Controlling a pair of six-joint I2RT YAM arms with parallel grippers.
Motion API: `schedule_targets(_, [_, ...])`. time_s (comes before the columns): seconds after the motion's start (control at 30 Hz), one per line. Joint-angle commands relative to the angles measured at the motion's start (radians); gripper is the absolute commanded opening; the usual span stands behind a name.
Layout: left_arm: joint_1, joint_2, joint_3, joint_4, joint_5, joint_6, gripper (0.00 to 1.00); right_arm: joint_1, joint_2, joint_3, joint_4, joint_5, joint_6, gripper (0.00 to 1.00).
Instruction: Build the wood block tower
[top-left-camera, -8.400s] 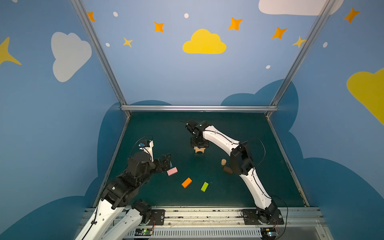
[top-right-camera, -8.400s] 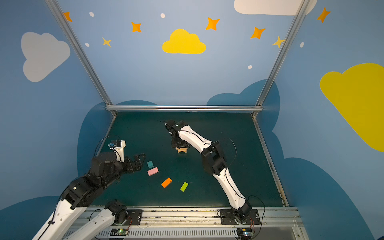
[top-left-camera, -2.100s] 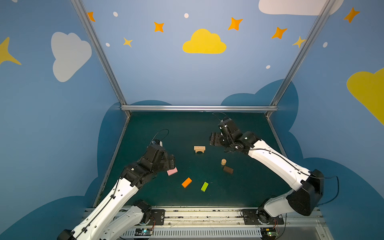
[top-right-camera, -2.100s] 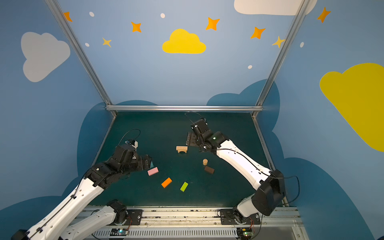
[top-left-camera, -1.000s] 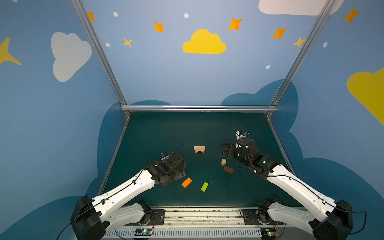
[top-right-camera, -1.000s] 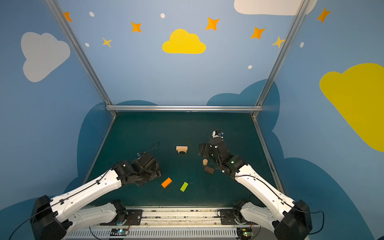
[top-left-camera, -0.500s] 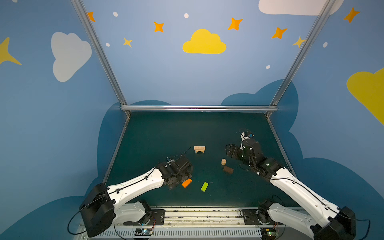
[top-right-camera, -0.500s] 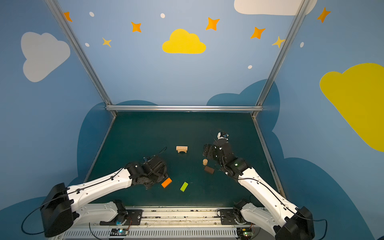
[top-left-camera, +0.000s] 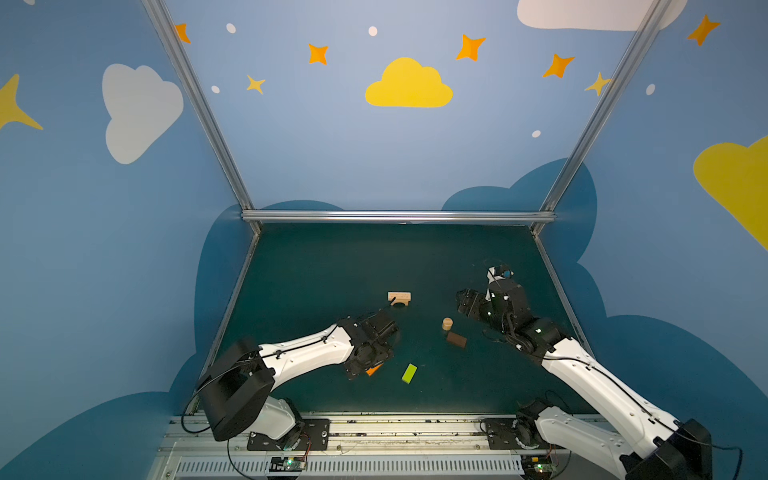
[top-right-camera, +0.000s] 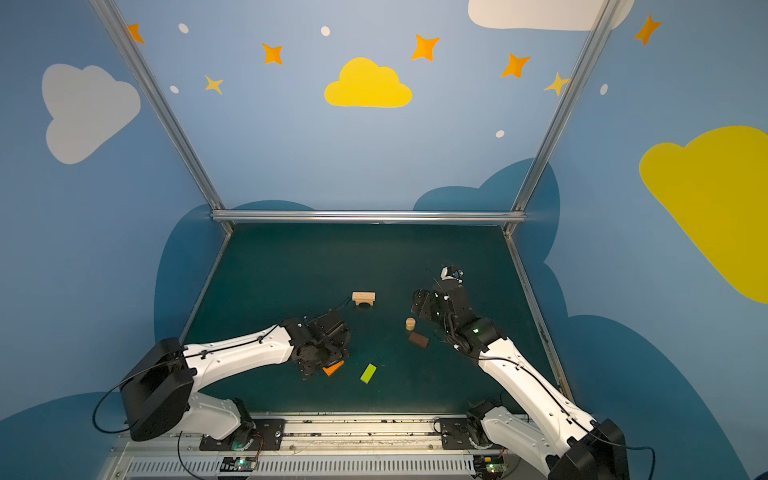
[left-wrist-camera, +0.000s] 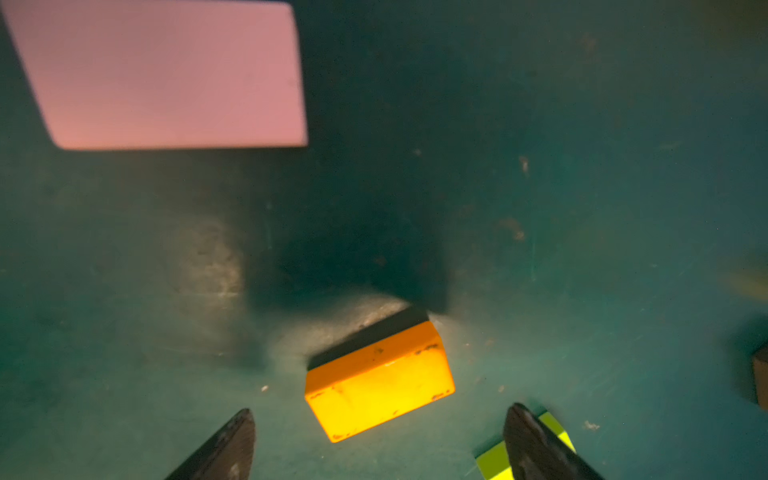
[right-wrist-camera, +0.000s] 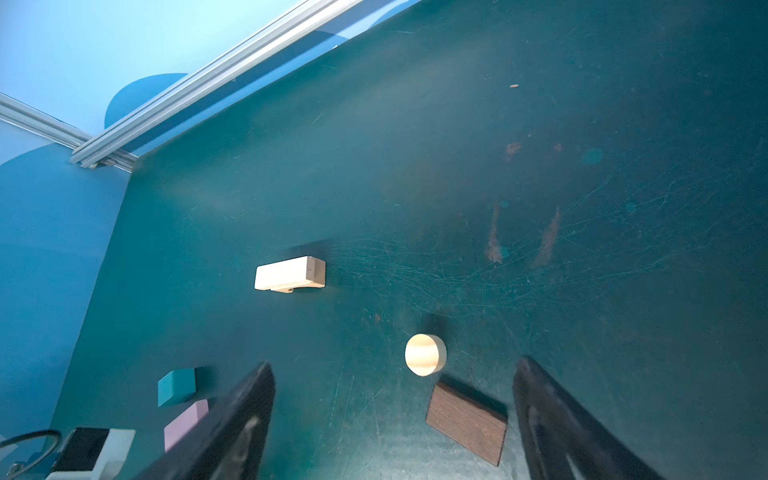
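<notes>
My left gripper (left-wrist-camera: 380, 415) is open and hangs low over the orange brick (left-wrist-camera: 380, 380), which lies on the mat between its fingertips without touching them. In both top views the wrist (top-left-camera: 368, 349) covers most of that brick (top-right-camera: 333, 368). The pink brick (left-wrist-camera: 162, 75) lies behind it and the lime green brick (top-left-camera: 409, 373) beside it. My right gripper (right-wrist-camera: 392, 370) is open above the tan cylinder (right-wrist-camera: 425, 354) and the dark brown brick (right-wrist-camera: 467, 422), holding nothing. The tan arch (top-left-camera: 399, 298) stands mid-mat. A teal cube (right-wrist-camera: 176, 386) sits by the pink brick.
The blocks lie on a dark green mat (top-left-camera: 374, 257) fenced by aluminium rails (top-left-camera: 399, 216) and blue walls. The arm bases sit on a rail along the front edge (top-left-camera: 374, 432).
My left arm has swept right from over the pink brick to over the orange brick, its jaws a little narrower. The right gripper has moved right and up, still open.
</notes>
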Motion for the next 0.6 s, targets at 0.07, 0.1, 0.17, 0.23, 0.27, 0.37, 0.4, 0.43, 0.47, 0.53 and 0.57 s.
schedule_targets(0.07, [-0.005, 0.027, 0.044, -0.032, -0.007, 0.066, 0.93, -0.015, -0.010, -0.019, 0.033, -0.028, 0.009, 0.88])
schedule_targets(0.1, [-0.005, 0.032, 0.048, -0.037, -0.009, 0.072, 0.93, -0.016, -0.007, -0.018, 0.034, -0.034, 0.008, 0.88])
schedule_targets(0.17, [-0.005, 0.037, 0.050, -0.038, -0.009, 0.083, 0.94, -0.020, -0.002, -0.019, 0.039, -0.040, 0.010, 0.88])
schedule_targets(0.23, [-0.005, 0.042, 0.051, -0.042, -0.011, 0.084, 0.94, -0.021, 0.004, -0.018, 0.044, -0.049, 0.011, 0.88])
schedule_targets(0.27, [-0.007, 0.043, 0.049, -0.045, -0.011, 0.078, 0.94, -0.021, 0.006, -0.019, 0.045, -0.051, 0.013, 0.88])
schedule_targets(0.37, [-0.007, 0.053, 0.043, -0.043, 0.001, 0.057, 0.95, -0.022, 0.013, -0.018, 0.052, -0.059, 0.015, 0.88])
schedule_targets(0.4, [-0.007, 0.056, 0.039, -0.039, 0.005, 0.048, 0.95, -0.023, 0.015, -0.017, 0.053, -0.062, 0.016, 0.88])
schedule_targets(0.43, [-0.006, 0.059, 0.037, -0.031, 0.009, 0.041, 0.95, -0.023, 0.017, -0.017, 0.053, -0.063, 0.016, 0.88])
schedule_targets(0.47, [-0.007, 0.062, 0.033, -0.025, 0.013, 0.038, 0.95, -0.024, 0.018, -0.018, 0.053, -0.063, 0.015, 0.88])
schedule_targets(0.53, [-0.008, 0.069, 0.031, -0.013, 0.020, 0.033, 0.96, -0.026, 0.019, -0.019, 0.053, -0.065, 0.015, 0.88])
schedule_targets(0.57, [-0.008, 0.073, 0.032, -0.013, 0.021, 0.033, 0.96, -0.026, 0.018, -0.019, 0.053, -0.064, 0.016, 0.88])
